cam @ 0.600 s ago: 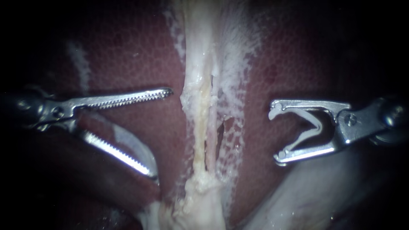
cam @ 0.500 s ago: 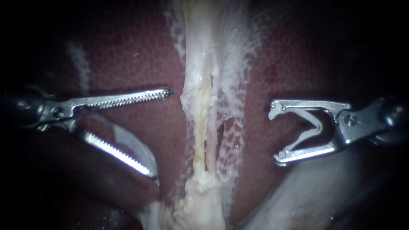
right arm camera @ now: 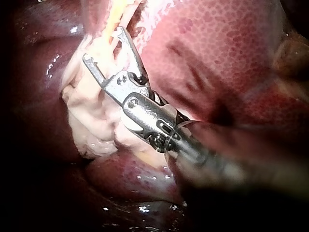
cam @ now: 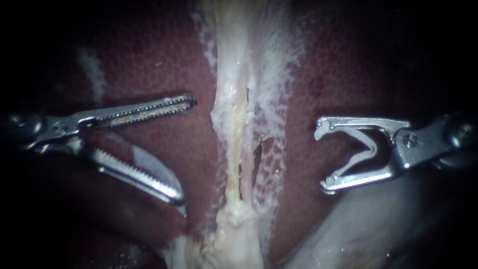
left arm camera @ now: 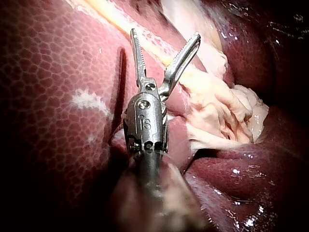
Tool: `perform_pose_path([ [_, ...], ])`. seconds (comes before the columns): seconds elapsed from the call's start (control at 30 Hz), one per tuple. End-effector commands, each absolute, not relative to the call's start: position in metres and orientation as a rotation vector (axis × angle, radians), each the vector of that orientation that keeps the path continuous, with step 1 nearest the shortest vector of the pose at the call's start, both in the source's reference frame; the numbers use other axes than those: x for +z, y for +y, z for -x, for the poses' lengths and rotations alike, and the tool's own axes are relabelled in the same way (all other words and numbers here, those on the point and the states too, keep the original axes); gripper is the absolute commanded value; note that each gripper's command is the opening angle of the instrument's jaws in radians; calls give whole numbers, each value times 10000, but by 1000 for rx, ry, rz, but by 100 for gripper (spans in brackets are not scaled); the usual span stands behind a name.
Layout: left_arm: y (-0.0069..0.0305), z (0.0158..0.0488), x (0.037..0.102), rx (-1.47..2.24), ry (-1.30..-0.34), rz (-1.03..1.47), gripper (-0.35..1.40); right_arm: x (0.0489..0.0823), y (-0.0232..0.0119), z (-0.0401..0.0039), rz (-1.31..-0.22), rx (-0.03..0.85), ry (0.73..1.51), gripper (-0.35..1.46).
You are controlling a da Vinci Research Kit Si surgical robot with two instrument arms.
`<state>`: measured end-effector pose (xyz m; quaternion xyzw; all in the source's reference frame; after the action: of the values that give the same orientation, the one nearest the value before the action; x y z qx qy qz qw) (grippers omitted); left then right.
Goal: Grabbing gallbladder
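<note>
Left instrument [cam: 185, 150]: toothed jaws are spread, empty; right instrument [cam: 322, 158]: jaws are held on a clip [cam: 371, 148]; gallbladder [cam: 234, 239], just past the left's upper jaw, is judged soft, slippery; its thick fold is best gripped.

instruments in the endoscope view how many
2. The left instrument enters from the left, jaws open; the right instrument enters from the right, jaws holding a white clip. None seems hidden.

A surgical lab: bare liver [cam: 159, 65] and pale tissue [cam: 231, 124], a left instrument [cam: 185, 150], a right instrument [cam: 322, 158] carrying a white clip [cam: 369, 146].
</note>
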<state>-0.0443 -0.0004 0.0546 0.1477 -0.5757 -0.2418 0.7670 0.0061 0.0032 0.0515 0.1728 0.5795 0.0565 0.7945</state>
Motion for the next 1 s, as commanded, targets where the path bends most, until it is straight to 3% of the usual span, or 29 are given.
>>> perform_pose_path([
  [0.03, -5, 445, 549, -535, -1234, -320, 89, 516, 31, -61, -371, 121, 1246, 60],
  [0.43, -4, 464, 561, -660, -1124, -354, 76, 516, 31, -61, -371, 121, 1246, 60],
  [0.8, 2, 474, 574, -701, -1090, -345, 66, 517, 31, -61, -370, 121, 1245, 60],
  [1.0, 6, 471, 582, -747, -1061, -340, 46, 517, 31, -61, -370, 121, 1245, 60],
])
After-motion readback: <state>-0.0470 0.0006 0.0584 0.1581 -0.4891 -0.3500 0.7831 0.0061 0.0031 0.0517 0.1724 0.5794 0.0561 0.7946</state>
